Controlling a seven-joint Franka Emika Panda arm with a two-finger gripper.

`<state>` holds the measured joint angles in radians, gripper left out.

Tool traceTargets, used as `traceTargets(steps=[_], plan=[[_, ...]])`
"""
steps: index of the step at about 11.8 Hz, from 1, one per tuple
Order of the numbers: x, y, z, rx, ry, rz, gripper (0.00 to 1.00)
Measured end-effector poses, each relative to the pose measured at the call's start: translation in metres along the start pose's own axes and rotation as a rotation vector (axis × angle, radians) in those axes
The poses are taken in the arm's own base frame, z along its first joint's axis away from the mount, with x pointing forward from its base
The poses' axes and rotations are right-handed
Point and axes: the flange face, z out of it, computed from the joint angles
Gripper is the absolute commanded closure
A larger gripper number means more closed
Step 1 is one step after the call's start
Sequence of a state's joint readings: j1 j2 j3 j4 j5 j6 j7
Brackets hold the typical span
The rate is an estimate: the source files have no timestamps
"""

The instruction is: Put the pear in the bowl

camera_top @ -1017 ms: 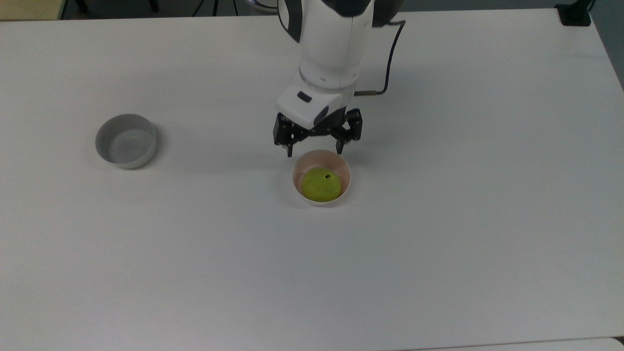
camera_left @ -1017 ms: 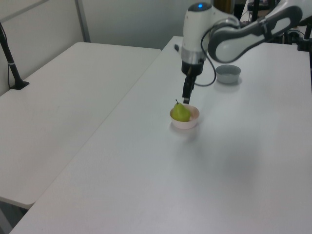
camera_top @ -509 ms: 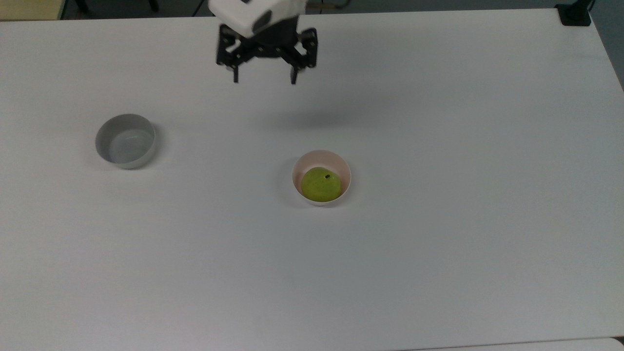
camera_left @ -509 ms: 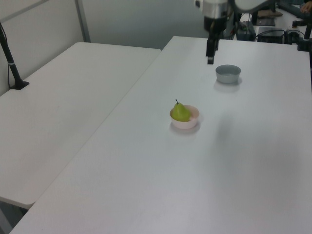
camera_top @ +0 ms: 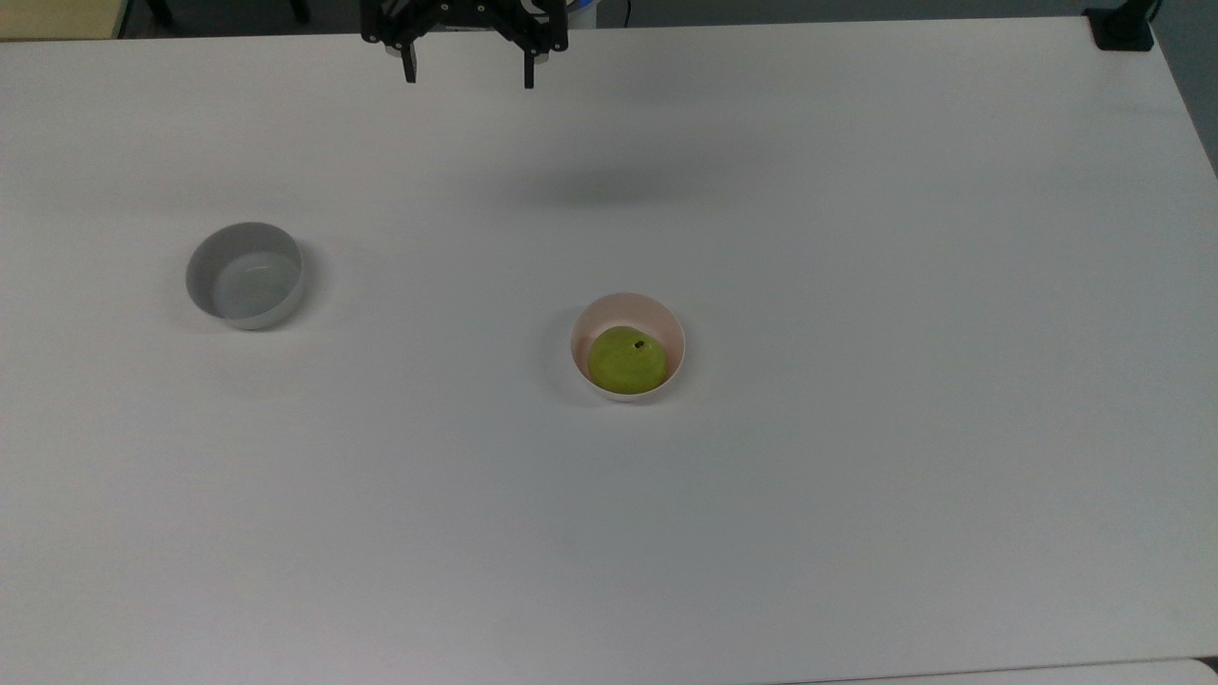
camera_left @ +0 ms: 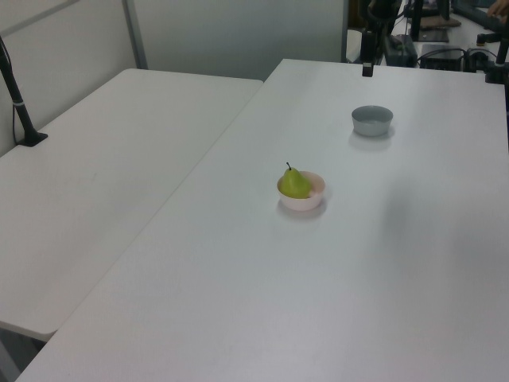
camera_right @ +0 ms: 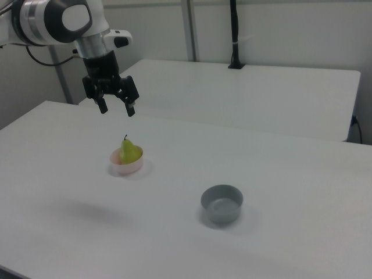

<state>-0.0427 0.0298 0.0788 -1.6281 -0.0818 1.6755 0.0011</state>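
The yellow-green pear [camera_top: 625, 361] [camera_left: 295, 183] [camera_right: 129, 151] sits upright inside the pale pink bowl [camera_top: 658, 319] [camera_left: 312, 199] [camera_right: 123, 169], its dark stem pointing up. My gripper [camera_top: 468, 74] [camera_right: 117, 108] hangs open and empty, high above the table, far from the bowl toward the top view's upper edge. In the left view the gripper [camera_left: 367, 70] shows as a dark tip at the far end of the table. Nothing is between its fingers.
A grey-white straight-sided bowl [camera_top: 245, 275] [camera_left: 372, 120] [camera_right: 221, 203] stands empty at the top view's left. A second white table [camera_left: 95, 159] [camera_right: 244, 93] adjoins this one. A black post [camera_right: 235, 35] stands on that table.
The gripper, open throughout, rose from just beside the pink bowl and drew back toward the top view's upper edge. Pear and both bowls stayed put.
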Motion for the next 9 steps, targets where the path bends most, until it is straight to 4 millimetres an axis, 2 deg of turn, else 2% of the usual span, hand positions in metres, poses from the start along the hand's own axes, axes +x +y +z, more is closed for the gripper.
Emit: traceTargets(steps=[4,9], plan=[[-0.004,0.015,-0.007,0.040,-0.016,0.037,0.00],[-0.005,0.017,-0.012,0.041,-0.018,0.041,0.00]])
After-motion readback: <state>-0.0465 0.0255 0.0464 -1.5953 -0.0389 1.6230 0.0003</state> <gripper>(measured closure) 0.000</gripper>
